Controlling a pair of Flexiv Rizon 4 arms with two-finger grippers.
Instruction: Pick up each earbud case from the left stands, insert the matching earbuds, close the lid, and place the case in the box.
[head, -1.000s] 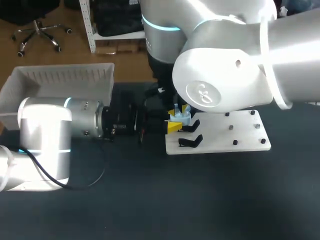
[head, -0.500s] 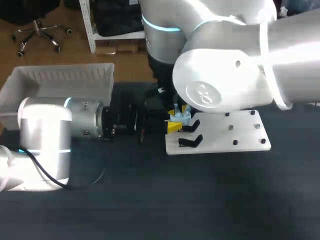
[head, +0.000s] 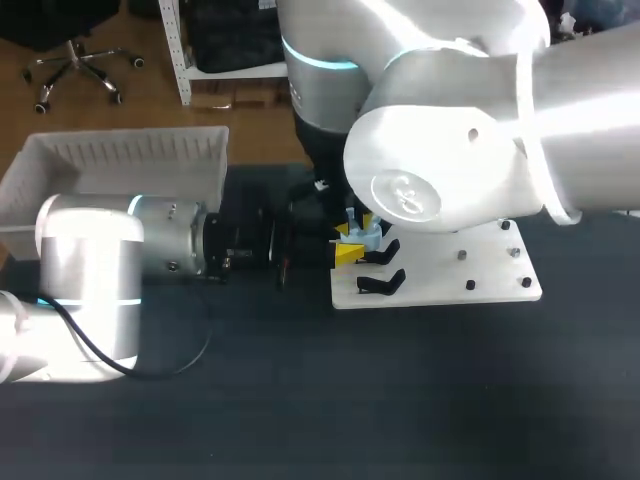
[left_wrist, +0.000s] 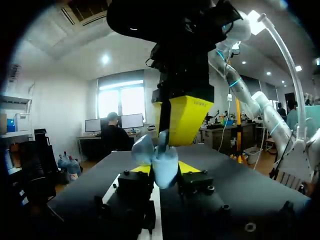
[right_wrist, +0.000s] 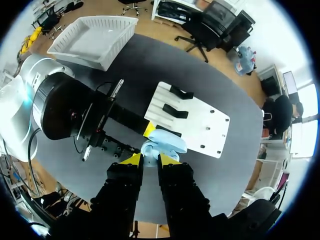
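Note:
A light blue earbud case (head: 362, 237) hangs over the back left corner of the white stand plate (head: 450, 270), held from two sides. My left gripper (head: 345, 252) reaches in level from the left and is shut on the case's body (left_wrist: 162, 167), its lid (left_wrist: 141, 147) tilted open. My right gripper (head: 358, 222) comes down from above and is shut on the upper part of the case (right_wrist: 165, 142), which sits just ahead of its yellow tips (right_wrist: 149, 159). One of its yellow fingers (left_wrist: 185, 120) stands right over the case.
Two black stands (head: 380, 285) sit on the plate's left end, with small black pegs farther right. A white box (head: 120, 170) stands at the back left of the dark table (head: 400, 400). My right arm's large body hides the back middle.
Hardly anything: my right arm's upper body has shifted very slightly. Both grippers and the case stay where they were.

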